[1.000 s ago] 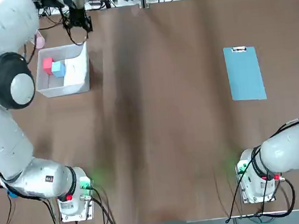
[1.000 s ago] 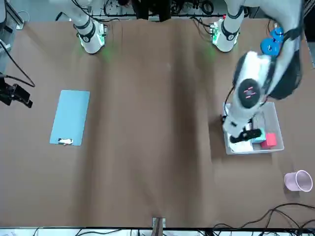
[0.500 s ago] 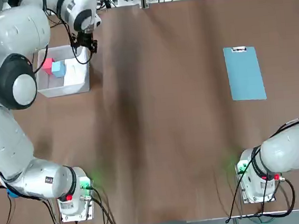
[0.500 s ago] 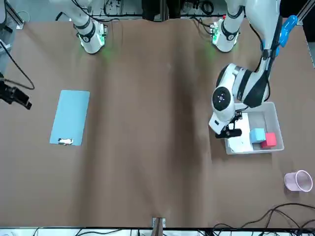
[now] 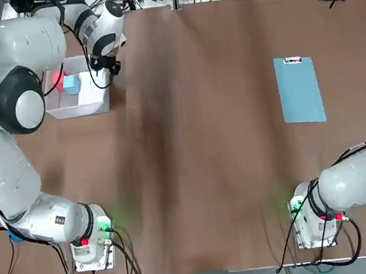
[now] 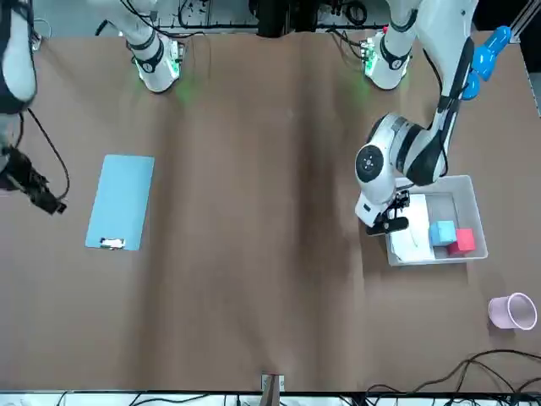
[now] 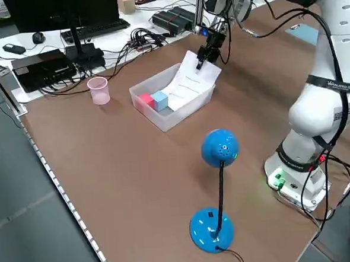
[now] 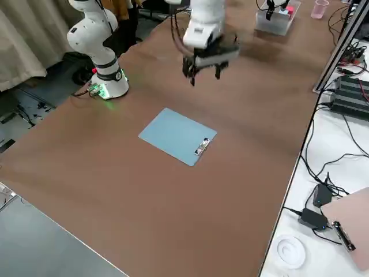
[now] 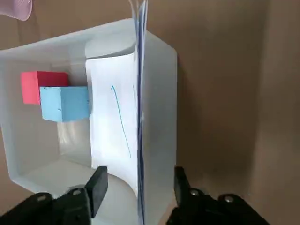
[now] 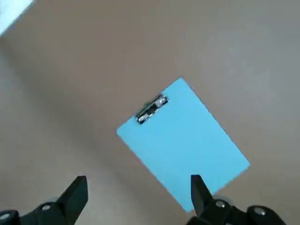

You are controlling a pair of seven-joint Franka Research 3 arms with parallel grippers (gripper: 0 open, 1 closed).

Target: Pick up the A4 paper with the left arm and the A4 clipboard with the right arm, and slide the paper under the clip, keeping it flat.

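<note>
Straddling the paper's upright edge, the left gripper point(image 9: 139, 192) stands wide at the bin point(image 9: 161, 117); the A4 paper point(image 9: 112, 108), propped inside, looks floppy, best pinched by that edge, and bears a blue pen stroke but no readable words. The right gripper point(image 10: 140, 187), spread, hangs above the A4 clipboard point(image 10: 187, 145), flat on the table point(image 8: 190, 231), likely stiff, light and best gripped along a side.

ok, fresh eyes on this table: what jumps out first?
Probably the flat light-blue rectangular clipboard, lying alone toward the right arm's side, silver metal clip at its far end. Next, the translucent plastic bin on the left arm's side, holding white paper, a red block and a light-blue block.
</note>
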